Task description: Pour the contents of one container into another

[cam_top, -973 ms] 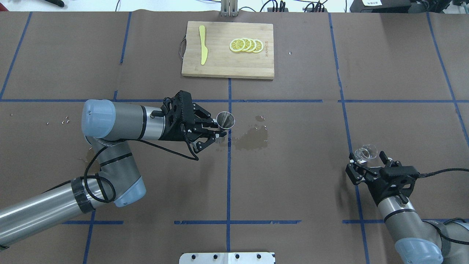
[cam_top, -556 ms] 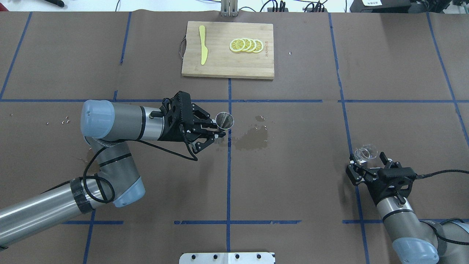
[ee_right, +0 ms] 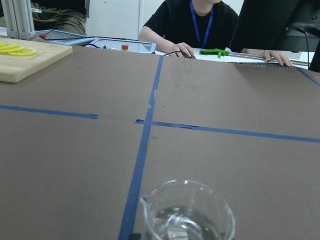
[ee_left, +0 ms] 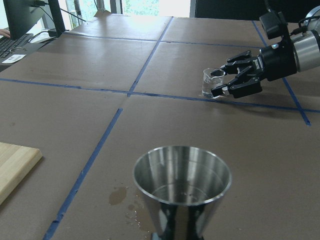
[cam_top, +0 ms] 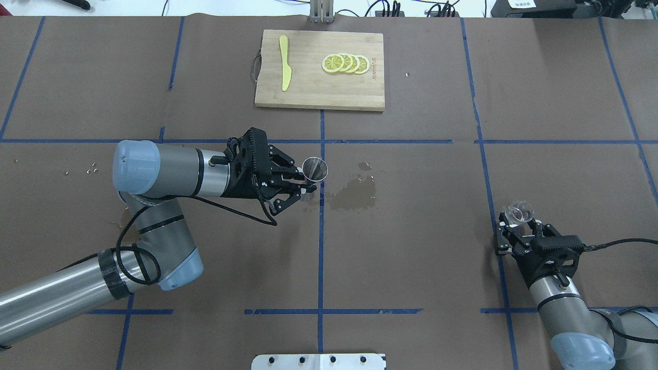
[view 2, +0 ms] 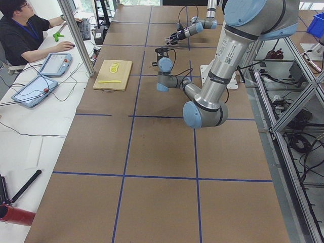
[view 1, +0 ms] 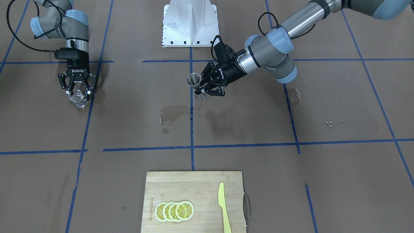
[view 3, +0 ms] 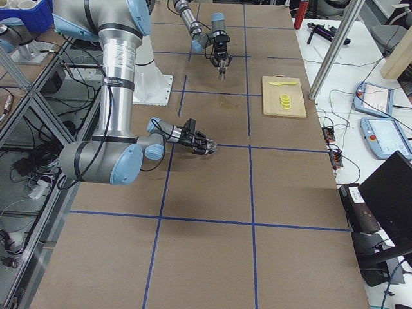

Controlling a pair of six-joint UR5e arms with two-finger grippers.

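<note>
Nearest, at the table's 4 o'clock, the right gripper (cam_top: 519,223) is closing on the upright glass beaker (cam_top: 518,211), which has a little clear liquid inside. Near the centre, the left gripper (cam_top: 307,183) clamps the steel jigger (cam_top: 315,169) at its waist, mouth up. A wet patch (cam_top: 353,198) lies at the jigger's 3 o'clock. Far off at 12 o'clock, a wooden cutting board (cam_top: 308,87) carries lemon slices (cam_top: 345,63) and a yellow knife (cam_top: 284,61).
</note>
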